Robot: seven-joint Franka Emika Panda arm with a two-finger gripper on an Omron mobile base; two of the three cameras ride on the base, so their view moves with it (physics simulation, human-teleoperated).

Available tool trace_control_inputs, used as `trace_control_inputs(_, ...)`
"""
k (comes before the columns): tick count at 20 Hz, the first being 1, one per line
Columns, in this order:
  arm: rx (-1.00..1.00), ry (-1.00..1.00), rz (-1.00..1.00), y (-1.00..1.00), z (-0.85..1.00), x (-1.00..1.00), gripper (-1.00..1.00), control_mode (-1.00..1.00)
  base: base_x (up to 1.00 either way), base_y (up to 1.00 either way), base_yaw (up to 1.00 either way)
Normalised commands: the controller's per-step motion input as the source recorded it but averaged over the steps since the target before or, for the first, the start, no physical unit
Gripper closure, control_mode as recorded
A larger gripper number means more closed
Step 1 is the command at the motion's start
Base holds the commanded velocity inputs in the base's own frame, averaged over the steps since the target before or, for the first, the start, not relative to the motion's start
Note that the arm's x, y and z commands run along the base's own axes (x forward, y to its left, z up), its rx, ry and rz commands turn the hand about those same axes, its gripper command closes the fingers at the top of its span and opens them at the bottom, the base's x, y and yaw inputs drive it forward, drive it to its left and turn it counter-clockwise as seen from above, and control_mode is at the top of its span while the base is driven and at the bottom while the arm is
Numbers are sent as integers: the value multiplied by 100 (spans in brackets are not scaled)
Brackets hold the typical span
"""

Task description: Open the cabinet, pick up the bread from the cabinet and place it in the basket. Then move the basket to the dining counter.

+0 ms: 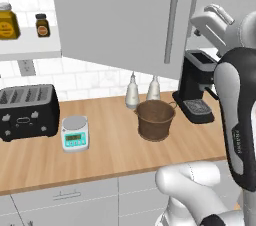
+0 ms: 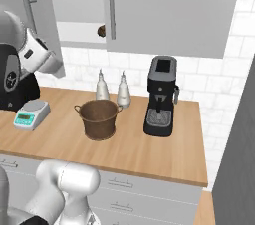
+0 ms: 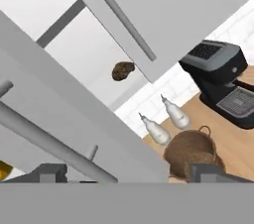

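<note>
A kitchen robot pauses with the first step done — the cabinet (image 1: 120,15) stands with one door swung out over the worktop, its pale shelf exposed. The bread (image 3: 123,70), a small dark roll, sits on that shelf above and behind the basket (image 2: 99,118), not yet picked up. The gripper (image 3: 129,172) hangs in front of the open door's bar handle with its two fingertips spread wide apart and the handle running into the gap between them; whether it touches a finger cannot be told. The empty basket rests on the light wood worktop, just in front of two white bottles (image 2: 112,89) and beside the black coffee machine (image 2: 161,97). Still ahead, by the look of things — fetching the bread, dropping it into the basket, and carrying the basket to the dining counter
</note>
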Motion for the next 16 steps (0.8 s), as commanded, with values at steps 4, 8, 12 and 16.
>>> trace_control_inputs(4, 33, 22, 0, -61, 1, 81, -100, -100, 0, 0, 0)
trace_control_inputs(8, 39, 21, 5, -23, -2, 97, -100, -100, 0, 0, 0)
trace_control_inputs(12, 37, 24, 7, 0, -18, 98, -100, -100, 0, 0, 0)
trace_control_inputs(16, 34, 25, 14, 26, -30, 100, -100, -100, 0, 0, 0)
